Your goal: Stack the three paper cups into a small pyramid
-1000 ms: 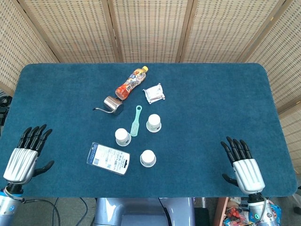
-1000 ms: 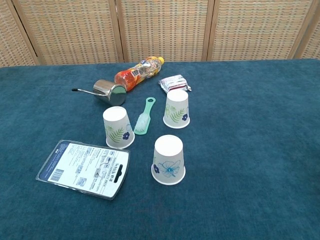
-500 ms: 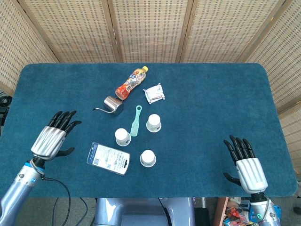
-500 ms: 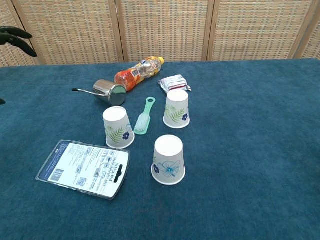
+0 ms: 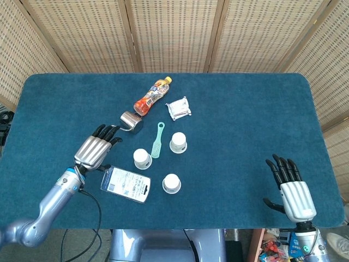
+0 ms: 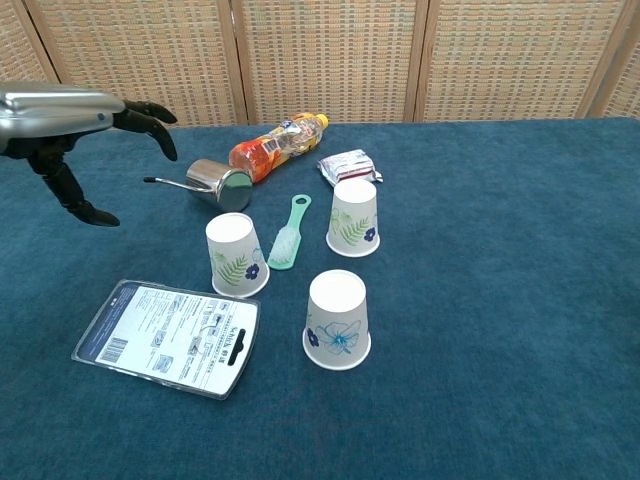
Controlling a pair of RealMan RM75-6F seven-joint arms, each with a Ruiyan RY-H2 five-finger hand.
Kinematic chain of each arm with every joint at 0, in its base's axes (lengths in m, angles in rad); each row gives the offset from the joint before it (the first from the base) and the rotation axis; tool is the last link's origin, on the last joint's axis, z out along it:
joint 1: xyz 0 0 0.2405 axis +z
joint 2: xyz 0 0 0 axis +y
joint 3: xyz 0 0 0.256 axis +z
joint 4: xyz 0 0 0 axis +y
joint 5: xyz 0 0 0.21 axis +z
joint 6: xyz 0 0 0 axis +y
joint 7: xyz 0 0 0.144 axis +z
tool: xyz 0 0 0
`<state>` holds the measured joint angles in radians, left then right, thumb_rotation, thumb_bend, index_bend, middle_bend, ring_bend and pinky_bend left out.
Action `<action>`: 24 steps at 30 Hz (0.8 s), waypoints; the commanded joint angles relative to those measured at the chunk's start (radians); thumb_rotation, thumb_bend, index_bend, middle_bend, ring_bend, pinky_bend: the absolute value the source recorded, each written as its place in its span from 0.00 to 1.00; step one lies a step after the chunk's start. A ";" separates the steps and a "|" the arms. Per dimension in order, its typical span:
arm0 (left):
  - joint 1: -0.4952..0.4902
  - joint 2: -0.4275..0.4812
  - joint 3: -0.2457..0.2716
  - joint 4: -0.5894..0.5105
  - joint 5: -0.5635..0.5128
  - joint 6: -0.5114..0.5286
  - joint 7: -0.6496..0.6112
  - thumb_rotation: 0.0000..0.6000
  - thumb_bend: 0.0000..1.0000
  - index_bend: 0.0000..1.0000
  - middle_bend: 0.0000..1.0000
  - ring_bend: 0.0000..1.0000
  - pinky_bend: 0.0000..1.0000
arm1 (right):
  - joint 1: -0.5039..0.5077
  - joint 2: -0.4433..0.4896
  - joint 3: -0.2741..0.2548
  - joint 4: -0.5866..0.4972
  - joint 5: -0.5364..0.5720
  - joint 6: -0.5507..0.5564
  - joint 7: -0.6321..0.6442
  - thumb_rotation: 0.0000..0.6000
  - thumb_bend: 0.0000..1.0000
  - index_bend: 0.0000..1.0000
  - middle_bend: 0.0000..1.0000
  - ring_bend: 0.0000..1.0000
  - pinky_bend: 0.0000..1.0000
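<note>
left robot hand (image 6: 70, 125) cut by chest view's edge — card (image 5: 126, 184) print unreadable

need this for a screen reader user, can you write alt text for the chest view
Three upside-down paper cups stand apart on a blue table, unstacked. The robot's left hand hovers open at upper left, holding nothing. Around the cups lie a green brush, a metal cup, a drink bottle, a small packet and a carded package.

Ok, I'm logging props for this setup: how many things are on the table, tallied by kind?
Paper cups: 3
Drink bottle: 1
Metal pitcher: 1
Green brush: 1
Wrapped packet: 1
Blister-pack card: 1
Total: 8
</note>
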<state>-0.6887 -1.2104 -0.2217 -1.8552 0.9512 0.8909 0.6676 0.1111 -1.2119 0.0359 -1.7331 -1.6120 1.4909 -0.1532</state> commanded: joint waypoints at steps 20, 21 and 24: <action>-0.292 -0.199 0.077 0.117 -0.383 0.038 0.220 1.00 0.22 0.24 0.00 0.00 0.00 | 0.004 0.029 0.020 0.016 0.041 -0.007 0.100 1.00 0.07 0.00 0.00 0.00 0.00; -0.298 -0.202 0.080 0.121 -0.389 0.042 0.222 1.00 0.23 0.24 0.00 0.00 0.00 | 0.004 0.030 0.020 0.017 0.041 -0.007 0.102 1.00 0.07 0.00 0.00 0.00 0.00; -0.319 -0.218 0.088 0.135 -0.409 0.051 0.227 1.00 0.23 0.24 0.00 0.00 0.00 | 0.005 0.030 0.019 0.018 0.039 -0.007 0.107 1.00 0.07 0.00 0.00 0.00 0.00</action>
<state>-1.0024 -1.4232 -0.1371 -1.7243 0.5476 0.9384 0.8924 0.1155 -1.1815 0.0551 -1.7157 -1.5728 1.4837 -0.0464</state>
